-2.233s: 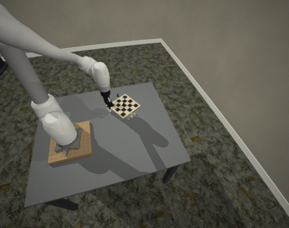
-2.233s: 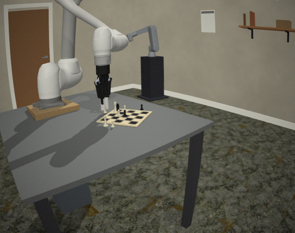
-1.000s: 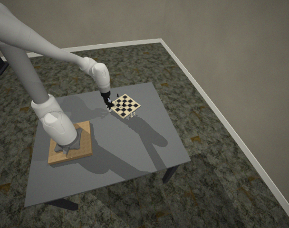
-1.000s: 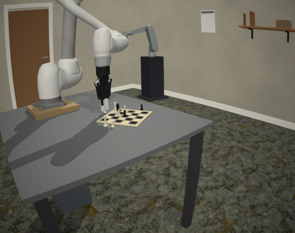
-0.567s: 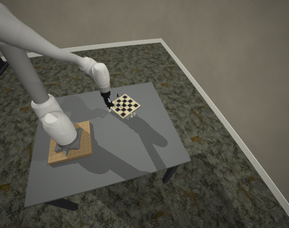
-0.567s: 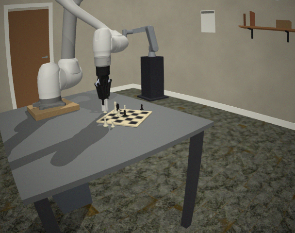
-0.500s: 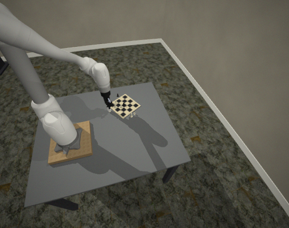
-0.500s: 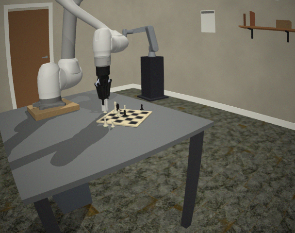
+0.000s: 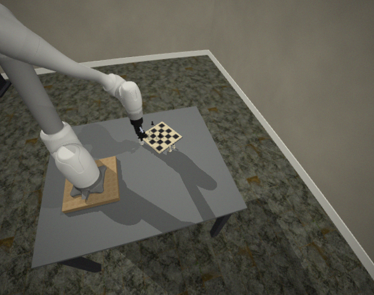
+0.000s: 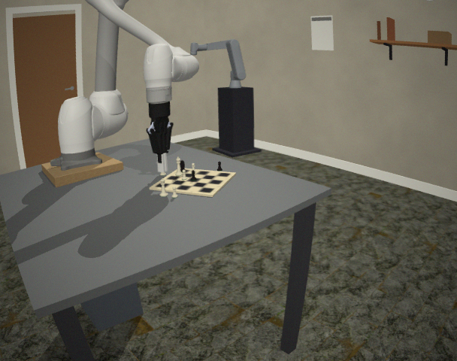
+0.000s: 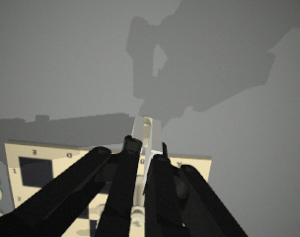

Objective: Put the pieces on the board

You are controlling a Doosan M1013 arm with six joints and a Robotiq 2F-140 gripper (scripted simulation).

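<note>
My gripper (image 9: 141, 141) (image 10: 162, 165) (image 11: 145, 130) points down beside the board's row 1 edge. Its fingertips are closed on the white knight (image 11: 147, 123) (image 10: 162, 173), which stands at table height; the pads hide much of it. The board (image 9: 178, 138) (image 10: 198, 193) (image 11: 201, 170) lies flat. The white queen (image 9: 170, 149) (image 10: 163, 188) and the white pawn (image 9: 173, 146) (image 10: 174, 192) stand beside its E side. The black pawn (image 9: 152, 123) (image 10: 219, 166) stands beside the opposite side.
On the board stand several pieces, among them a tall white piece (image 10: 178, 167) close to my gripper, a black piece (image 10: 192, 175) near the middle and a small white piece (image 10: 184, 174). The arm's base stands on a wooden block (image 9: 112, 177) (image 10: 58, 180).
</note>
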